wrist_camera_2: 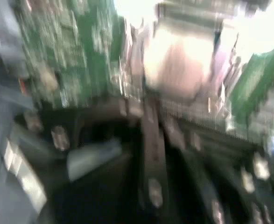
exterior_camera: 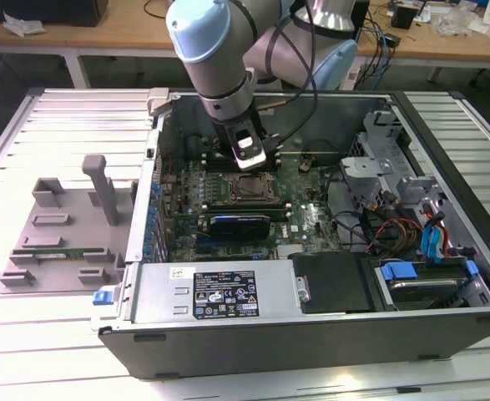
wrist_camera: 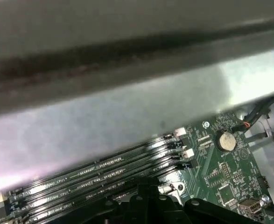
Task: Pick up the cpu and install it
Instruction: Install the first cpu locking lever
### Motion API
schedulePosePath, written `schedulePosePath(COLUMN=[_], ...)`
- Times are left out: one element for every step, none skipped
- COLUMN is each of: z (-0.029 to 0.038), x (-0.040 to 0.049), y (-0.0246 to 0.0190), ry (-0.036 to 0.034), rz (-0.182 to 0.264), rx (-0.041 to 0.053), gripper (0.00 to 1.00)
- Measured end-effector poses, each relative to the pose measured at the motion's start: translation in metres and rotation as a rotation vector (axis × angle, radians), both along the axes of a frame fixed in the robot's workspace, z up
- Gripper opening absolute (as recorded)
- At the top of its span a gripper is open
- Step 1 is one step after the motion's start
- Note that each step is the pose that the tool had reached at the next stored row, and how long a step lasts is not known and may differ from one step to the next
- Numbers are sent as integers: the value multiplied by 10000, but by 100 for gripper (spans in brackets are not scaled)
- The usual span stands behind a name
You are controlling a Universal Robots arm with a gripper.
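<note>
Silver-grey metal is what I pick out first: in the second wrist view a pale square plate, the cpu (wrist_camera_2: 176, 63), sits blurred against the green motherboard (wrist_camera_2: 66, 56). I cannot tell from that view whether it is already seated. My gripper (exterior_camera: 249, 154) hangs inside the open computer case (exterior_camera: 311, 326), just above the black-framed socket (exterior_camera: 243, 189) near the middle of the board. Its fingers are fully shut, with nothing between them.

In the first wrist view I see long memory slots (wrist_camera: 94, 175) running across the board and a round coin battery (wrist_camera: 226, 141) beside them, with the case's grey wall (wrist_camera: 104, 116) close above.

Outward from there, in the exterior view, a blue-edged card (exterior_camera: 240, 224) lies just nearer than the socket. On that view's right, orange and blue cables (exterior_camera: 403, 234) run toward the drive bays (exterior_camera: 424, 284). On that view's left, outside the case, a grey fixture tray (exterior_camera: 61, 242) rests on the slatted table (exterior_camera: 27, 334).
</note>
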State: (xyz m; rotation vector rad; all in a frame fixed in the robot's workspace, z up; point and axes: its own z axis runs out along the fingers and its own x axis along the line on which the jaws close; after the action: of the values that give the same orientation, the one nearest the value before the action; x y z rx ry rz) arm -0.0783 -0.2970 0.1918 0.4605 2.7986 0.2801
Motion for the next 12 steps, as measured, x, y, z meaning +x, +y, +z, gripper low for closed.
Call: schedulePosePath(z=[0,0,2,3,49,93,122,146,174,178,179,179], x=[1,1,1,1,1,1,1,1,1,1,1,1], y=[-1,-1,-4,-3,-2,-3,-3,-3,-2,-3,-4,-6], ry=[2,2,5,3,1,2,3,3,1,10,30,43], rz=[0,0,1,1,-1,0,0,2,0,-2,-10,-11], rx=[-3,-4,78,195,224,223,220,206,45,-259,-694,-897], gripper=[11,11,11,11,11,11,11,11,11,11,11,11])
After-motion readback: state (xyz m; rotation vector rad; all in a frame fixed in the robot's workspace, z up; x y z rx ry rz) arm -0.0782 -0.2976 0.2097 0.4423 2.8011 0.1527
